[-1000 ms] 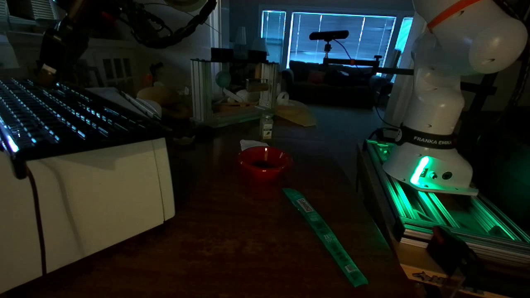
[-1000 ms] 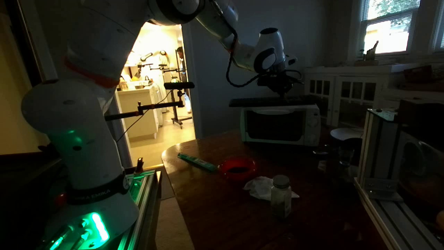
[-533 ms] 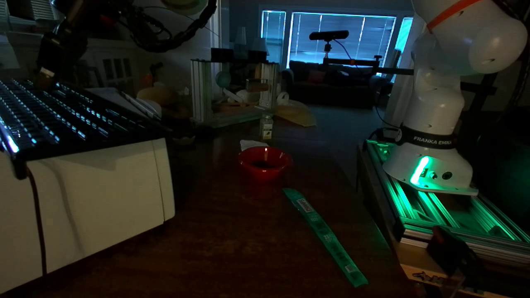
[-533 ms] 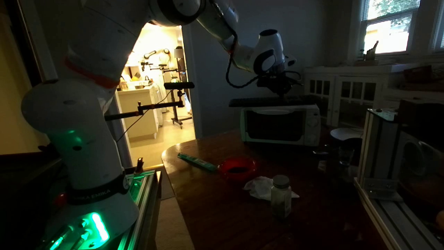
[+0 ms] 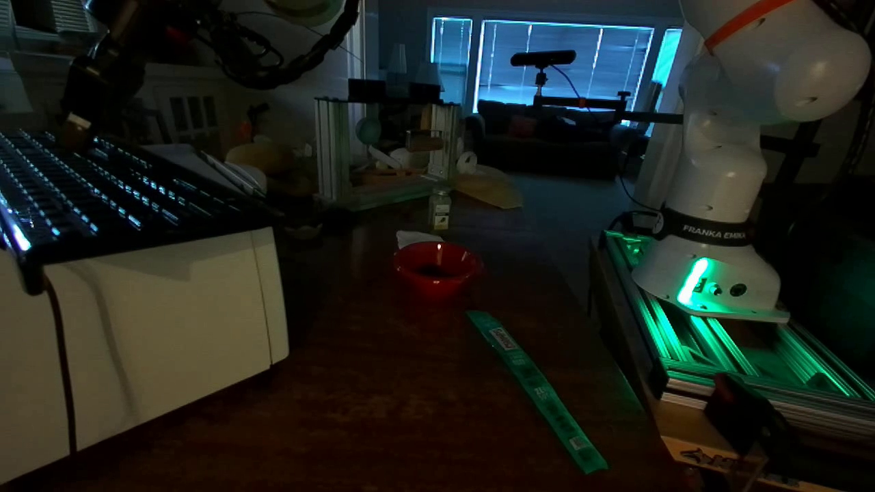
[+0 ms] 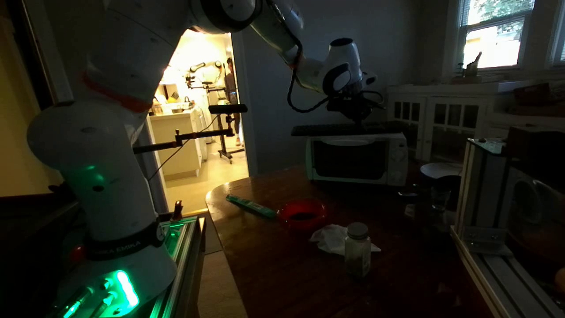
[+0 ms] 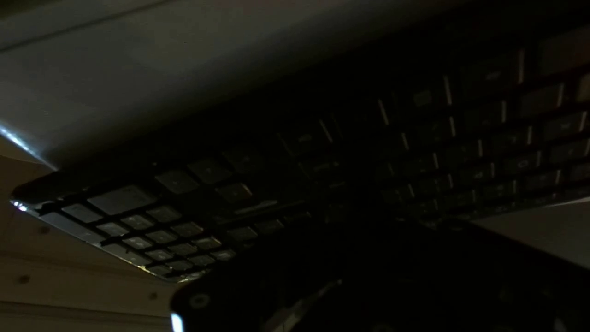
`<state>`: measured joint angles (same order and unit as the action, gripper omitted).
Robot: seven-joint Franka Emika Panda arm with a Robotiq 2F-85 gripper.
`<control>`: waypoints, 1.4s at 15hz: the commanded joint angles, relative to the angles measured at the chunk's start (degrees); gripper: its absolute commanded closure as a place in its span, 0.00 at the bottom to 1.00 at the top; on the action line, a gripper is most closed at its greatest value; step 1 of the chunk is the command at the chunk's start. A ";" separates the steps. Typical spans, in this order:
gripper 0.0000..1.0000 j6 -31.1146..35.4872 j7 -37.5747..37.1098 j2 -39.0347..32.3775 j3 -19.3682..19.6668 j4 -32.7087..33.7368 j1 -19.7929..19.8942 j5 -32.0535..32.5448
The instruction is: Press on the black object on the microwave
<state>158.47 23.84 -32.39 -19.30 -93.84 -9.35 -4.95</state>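
The black object is a keyboard (image 5: 130,184) with rows of glinting keys. It lies flat on top of the white microwave (image 5: 171,328) and is wider than it in an exterior view (image 6: 326,130). That view shows the microwave's dark door and knobs (image 6: 397,154). My gripper (image 6: 359,120) points down at the keyboard, its fingers together with nothing seen between them. Its tip (image 5: 75,137) is at the keys, touching or just above; I cannot tell which. In the wrist view the keyboard (image 7: 179,221) fills the middle, and the dark jaws hide part of it.
A red bowl (image 5: 437,266), a green packet (image 5: 540,389), a white crumpled sheet (image 6: 329,238) and a lidded jar (image 6: 357,249) are on the wooden table. A cable (image 5: 61,355) hangs down the microwave's side. A metal frame (image 6: 483,190) stands beyond.
My gripper has come down slightly onto or toward the keyboard. The keyboard and microwave have not visibly moved. Beyond the doorway a person and another arm have shifted.
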 commanded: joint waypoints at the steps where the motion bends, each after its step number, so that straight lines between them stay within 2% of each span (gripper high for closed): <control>1: 1.00 1.87 -1.23 0.39 0.15 -1.08 -0.02 1.37; 7: 1.00 4.72 -3.37 3.05 1.74 -0.27 -1.62 4.21; 8: 0.74 3.56 -5.09 4.05 3.23 -0.31 -2.70 5.66; 10: 0.67 1.31 -8.83 5.89 6.35 -0.22 -4.95 9.01; 13: 0.44 -3.94 -12.22 8.67 8.99 -0.17 -7.07 13.30; 18: 0.05 -15.23 -13.49 13.32 8.71 -0.48 -7.60 15.47; 19: 0.01 -16.96 -13.32 13.95 8.47 -0.47 -7.49 15.29; 21: 0.00 -20.53 -12.91 15.24 8.03 -0.39 -7.25 14.75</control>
<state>142.95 12.09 -19.70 -11.10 -93.07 -16.56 8.83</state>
